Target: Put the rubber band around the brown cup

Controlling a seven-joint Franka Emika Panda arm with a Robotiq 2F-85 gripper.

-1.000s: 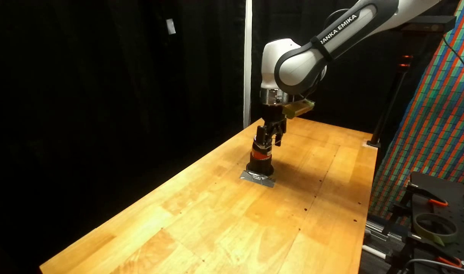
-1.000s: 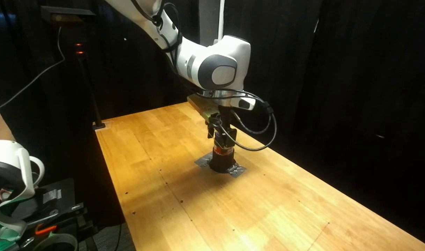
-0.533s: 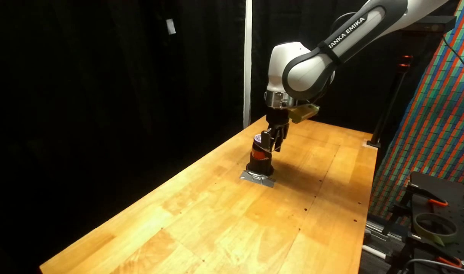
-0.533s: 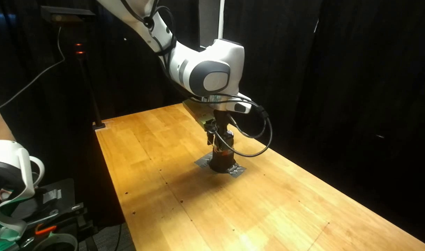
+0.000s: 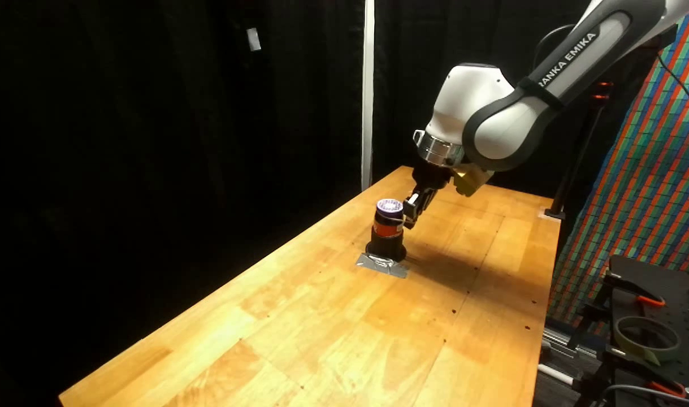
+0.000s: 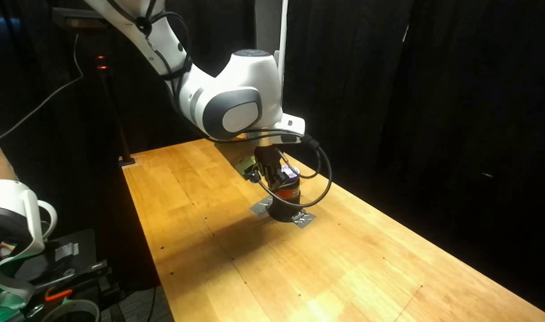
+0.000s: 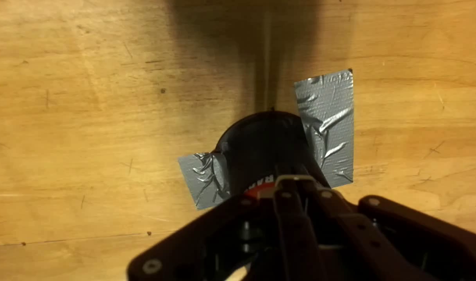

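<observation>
Shifted sideways and more tilted than a second ago, the tool (image 5: 410, 221) leans just beside the top of the brown cup (image 5: 388, 233), its fingers pressed together or nearly so. The rubber band (image 7: 295, 178) crosses their tips and runs along the cup's upper side; whether it circles the back, I cannot tell. The cup stands upright on the table (image 5: 378, 339), grey tape (image 7: 331, 128) at its base.

Behind the dark cylindrical cup with the orange-red stripe (image 5: 387, 230), the thin pale rubber band (image 5: 389, 219) cannot be followed. In the wrist view the black two-fingered gripper (image 7: 295, 173) hides part of the cup (some lettering included).
</observation>
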